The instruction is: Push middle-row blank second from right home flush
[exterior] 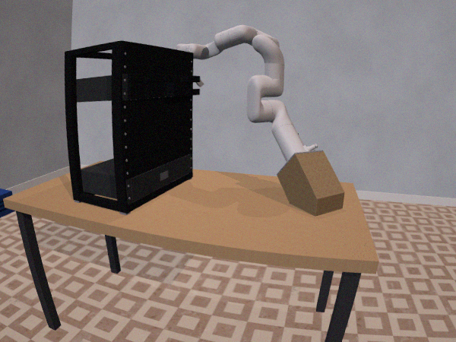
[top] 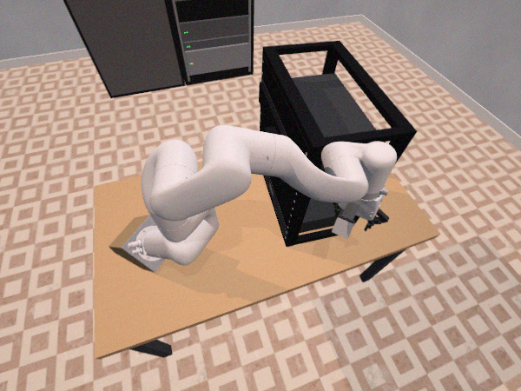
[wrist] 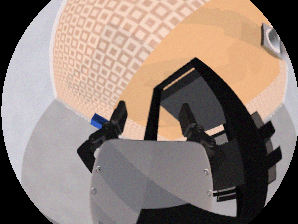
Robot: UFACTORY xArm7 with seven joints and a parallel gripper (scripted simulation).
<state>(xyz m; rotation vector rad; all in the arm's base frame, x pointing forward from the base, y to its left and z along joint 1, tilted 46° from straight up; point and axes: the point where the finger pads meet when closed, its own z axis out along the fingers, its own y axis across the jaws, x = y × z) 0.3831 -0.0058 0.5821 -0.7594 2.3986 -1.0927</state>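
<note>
Four blanks stand proud on the chassis front, and from my views I can only make out stubs of them: in the exterior view two dark tabs (exterior: 195,79) poke out past the rack's (exterior: 120,125) front edge, high up, at about 3 o'clock from the rack's upper corner. I cannot tell which of these is my target, the middle-row blank second from the right.

My gripper (top: 374,221) hangs beside the rack's open side, jaws spread fully wide and holding nothing. In the wrist view my fingers frame the rack's corner post, with the table (top: 260,278) behind at 12 o'clock.

To do this step well, I judge I should first turn to face the front squarely so the rows can be counted. A closed fingertip would make a better pusher than spread jaws, which might catch a neighbour. Then I would press straight along the slide axis, slowly, so the rack neither shifts nor leans, and back off once it latches.
</note>
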